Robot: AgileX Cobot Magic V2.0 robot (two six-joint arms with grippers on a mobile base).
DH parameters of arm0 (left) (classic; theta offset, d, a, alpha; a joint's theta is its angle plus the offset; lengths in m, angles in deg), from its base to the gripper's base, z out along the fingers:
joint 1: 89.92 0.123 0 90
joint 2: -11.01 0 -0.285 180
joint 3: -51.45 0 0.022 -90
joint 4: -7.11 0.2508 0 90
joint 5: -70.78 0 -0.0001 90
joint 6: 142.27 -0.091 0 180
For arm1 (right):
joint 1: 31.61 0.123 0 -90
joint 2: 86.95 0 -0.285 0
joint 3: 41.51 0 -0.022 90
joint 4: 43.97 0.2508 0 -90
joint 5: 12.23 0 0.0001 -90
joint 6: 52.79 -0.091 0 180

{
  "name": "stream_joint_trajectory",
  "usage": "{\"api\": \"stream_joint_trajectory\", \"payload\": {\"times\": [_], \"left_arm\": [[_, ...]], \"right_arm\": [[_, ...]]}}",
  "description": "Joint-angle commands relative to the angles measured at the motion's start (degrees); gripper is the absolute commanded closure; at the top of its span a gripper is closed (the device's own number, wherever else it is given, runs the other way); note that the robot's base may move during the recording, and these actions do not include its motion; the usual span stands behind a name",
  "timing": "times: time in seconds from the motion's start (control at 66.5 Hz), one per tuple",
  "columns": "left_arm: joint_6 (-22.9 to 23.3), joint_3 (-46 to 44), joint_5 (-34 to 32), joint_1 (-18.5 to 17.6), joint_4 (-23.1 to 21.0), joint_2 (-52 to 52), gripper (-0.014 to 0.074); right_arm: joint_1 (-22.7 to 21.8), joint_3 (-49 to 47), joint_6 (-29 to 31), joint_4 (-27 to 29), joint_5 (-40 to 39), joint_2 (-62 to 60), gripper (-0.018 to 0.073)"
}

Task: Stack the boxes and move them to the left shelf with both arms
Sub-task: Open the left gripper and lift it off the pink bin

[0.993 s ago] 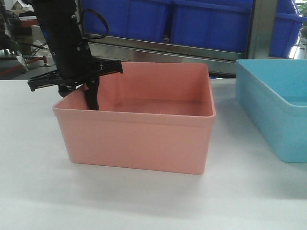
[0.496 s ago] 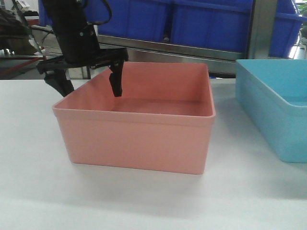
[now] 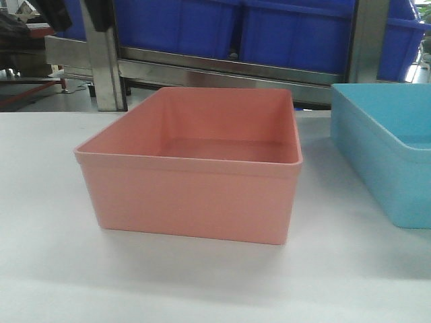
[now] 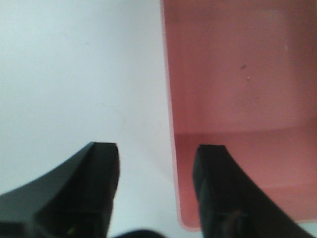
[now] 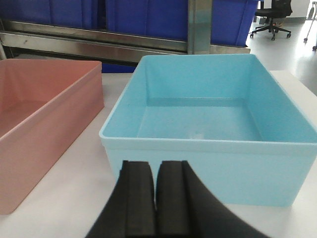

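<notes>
My left gripper (image 4: pixel 158 148) is released. It rises with its jaws apart above a side wall of the pink bin (image 4: pixel 237 99), one finger over the tabletop (image 4: pixel 74 64) and the other over the bin's inside. As far as I can judge it touches neither. The spread would suit a pinch on that wall.

My right gripper (image 5: pixel 156 171) is clenched on nothing and sits low before the near wall of the blue bin (image 5: pixel 223 173). It would have to part before it could take that rim.

In the front view the pink bin (image 3: pixel 195 195) stands upright and empty in the middle of the tabletop. The blue bin (image 3: pixel 384 161) is to its right, near but apart and cut off by the frame edge. Neither is stacked, so I judge the first step not yet done. Equal bins nest only when lowered level; my right arm waits at the blue bin while my left moves up and away from the pink one.

Behind them a steel rack (image 3: pixel 229 67) carries dark blue crates (image 3: pixel 202 27). I cannot make out a roller lane in these views.
</notes>
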Motion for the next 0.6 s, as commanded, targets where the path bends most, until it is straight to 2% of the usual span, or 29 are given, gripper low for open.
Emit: {"api": "stream_joint_trajectory", "payload": {"times": [0.0, 0.075, 0.271, 0.481, 0.587], "left_arm": [[-0.27, 3.73, -3.97, 1.89, 1.05, 7.58, 0.0521], [-0.27, 9.06, -6.97, 3.82, 0.81, 12.09, 0.0610], [-0.27, 28.58, -17.38, 6.58, 0.89, 26.32, 0.0606], [-0.27, 54.51, -38.70, 6.58, 2.09, 44.75, 0.0606], [-0.27, 64.42, -46.17, 6.58, 2.18, 52.09, 0.0606]], "right_arm": [[-0.27, -1.06, 0.31, 0.03, -5.77, -1.19, 0.0503], [-0.27, -1.06, 0.31, 0.03, -6.08, -1.19, 0.0503], [-0.27, -1.12, 0.31, 0.88, -8.11, -1.19, 0.0503], [-0.27, -5.21, 0.31, 2.42, -4.27, -0.93, 0.0503], [-0.27, -8.55, 0.31, 2.42, 0.40, 0.34, 0.0503]]}}
